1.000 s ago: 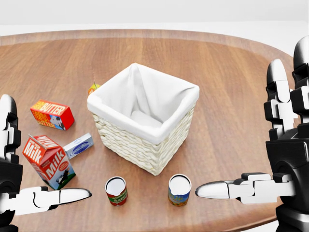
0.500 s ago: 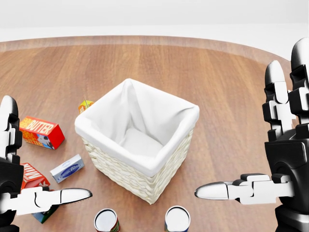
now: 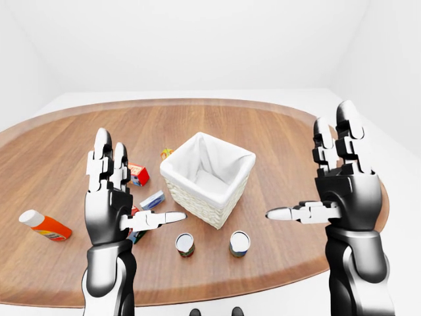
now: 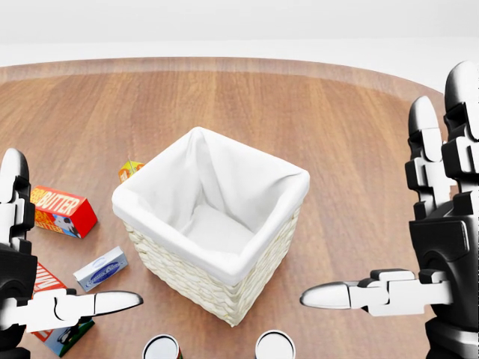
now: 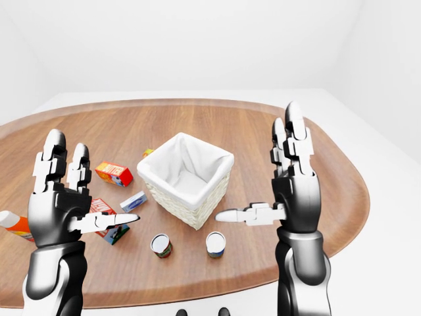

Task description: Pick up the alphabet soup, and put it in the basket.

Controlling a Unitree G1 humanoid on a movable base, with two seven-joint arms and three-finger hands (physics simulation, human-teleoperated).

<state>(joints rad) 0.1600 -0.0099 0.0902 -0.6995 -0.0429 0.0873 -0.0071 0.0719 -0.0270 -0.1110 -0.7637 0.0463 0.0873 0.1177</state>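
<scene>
Two cans stand upright near the table's bottom edge, below the basket. The right one, with a blue and yellow label, I take for the alphabet soup point(image 3: 239, 243); the left can point(image 3: 185, 244) has a red label. In the head view only their tops show at the bottom edge. The white-lined wicker basket point(image 3: 197, 205) sits mid-table, with nothing showing inside it. My left hand point(image 3: 135, 187) and right hand point(image 3: 304, 168) are raised, palms inward, open and holding nothing, well above and to either side of the cans.
Left of the basket lie a butter box point(image 4: 63, 210), a small blue-white box point(image 4: 101, 269), a milk carton point(image 4: 52, 303) partly behind my left hand, and a small yellow box point(image 4: 130, 170). An orange bottle point(image 3: 45, 225) lies far left. The oval wooden table point(image 3: 289, 138) has its rim just below the cans.
The whole head view has shifted: basket, boxes and cans slid down the picture, the cans now cut by the bottom edge. Both hands keep their open pose.
</scene>
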